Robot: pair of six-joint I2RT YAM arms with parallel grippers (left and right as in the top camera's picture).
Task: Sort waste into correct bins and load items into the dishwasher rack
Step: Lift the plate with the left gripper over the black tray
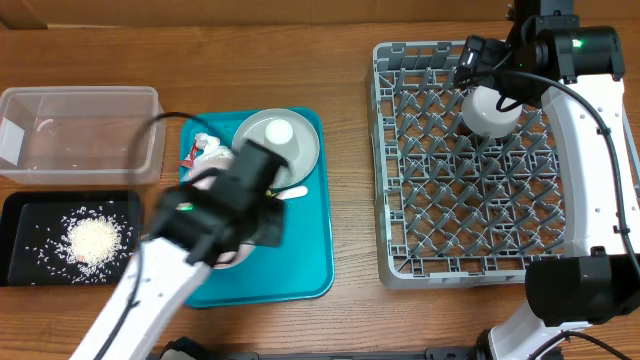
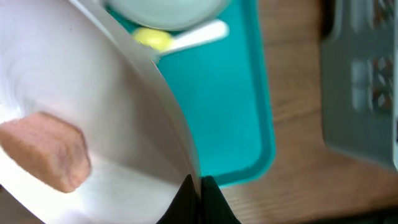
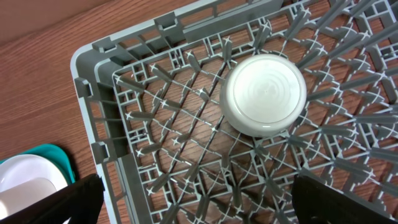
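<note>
Overhead view: left end effector (image 2: 200,198) over teal tray (image 1: 305,250), pinched tight on rim of pinkish white plate (image 2: 93,93). Orange cube (image 2: 43,158) lies on that plate. Grey-green plate (image 1: 300,150) with small white cup (image 1: 279,131) on teal tray. Dishwasher rack (image 1: 381,160) right of teal tray, white bowl (image 3: 264,94) inside. Right end effector (image 1: 495,75) above bowl, jaws wide, holding nothing. Black tray (image 1: 20,240) with rice (image 1: 95,238) left of teal tray.

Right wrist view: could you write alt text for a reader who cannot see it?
A white bowl, seemingly upside down, sits on the pegs of a grey dishwasher rack standing on a wooden table. The right gripper hangs open above the rack, its two dark fingers at the lower corners.
</note>
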